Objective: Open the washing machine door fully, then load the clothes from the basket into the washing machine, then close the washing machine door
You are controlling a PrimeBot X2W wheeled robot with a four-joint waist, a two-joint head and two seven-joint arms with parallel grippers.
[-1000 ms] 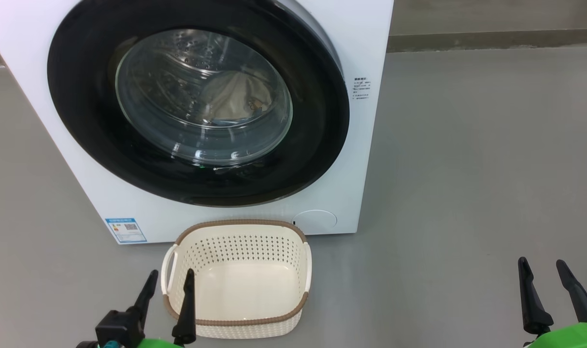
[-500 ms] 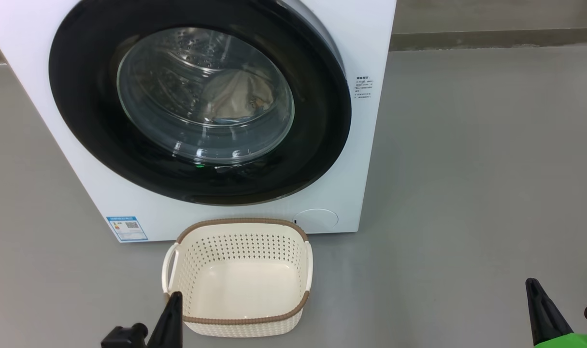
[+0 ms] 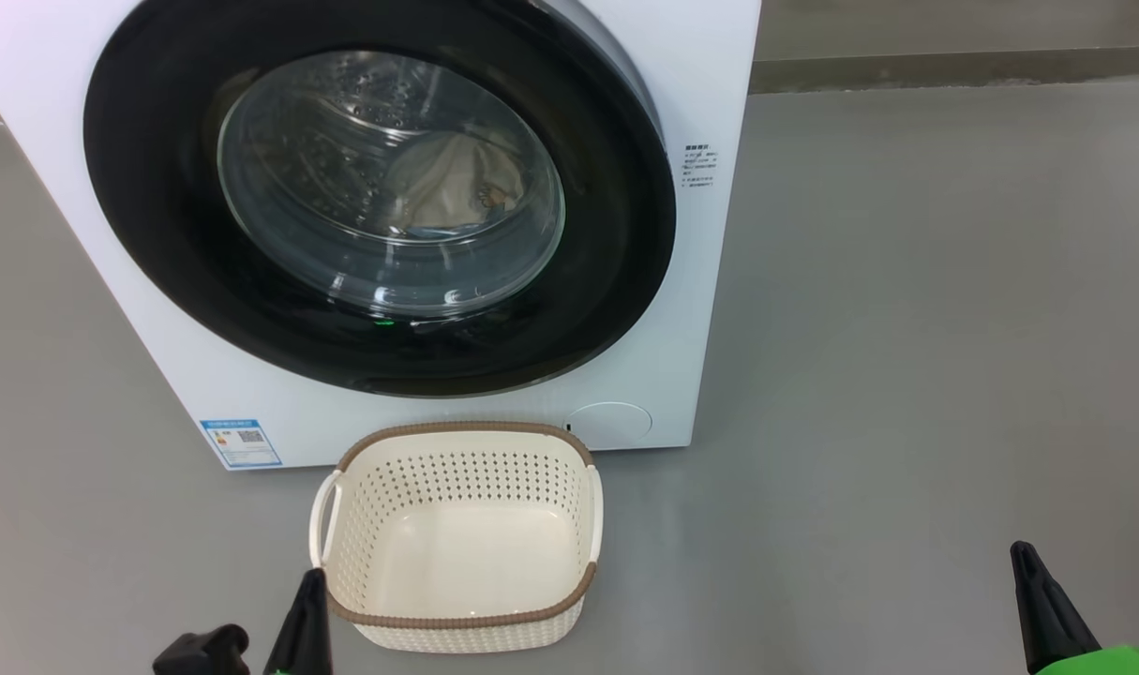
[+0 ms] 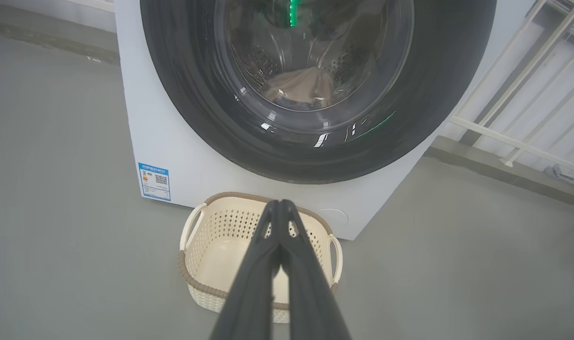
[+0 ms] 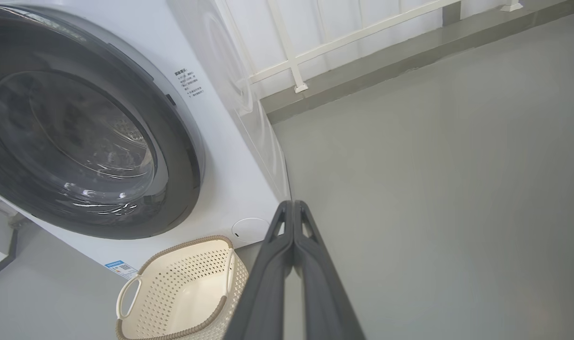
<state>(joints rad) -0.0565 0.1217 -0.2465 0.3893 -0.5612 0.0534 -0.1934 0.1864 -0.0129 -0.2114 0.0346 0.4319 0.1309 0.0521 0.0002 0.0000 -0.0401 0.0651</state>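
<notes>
Cream basket — perf. sides, brown rim

The cream perforated plastic basket stands just before the white box-shaped washing machine. Cream fabric clothes lie inside the machine's drum.

This is looking like a bare laundry corner or test room: a white washing machine is standing on a plain grey floor, a cream basket is sitting just in front of it, and a white railing is running behind it above a low grey kerb.
</notes>
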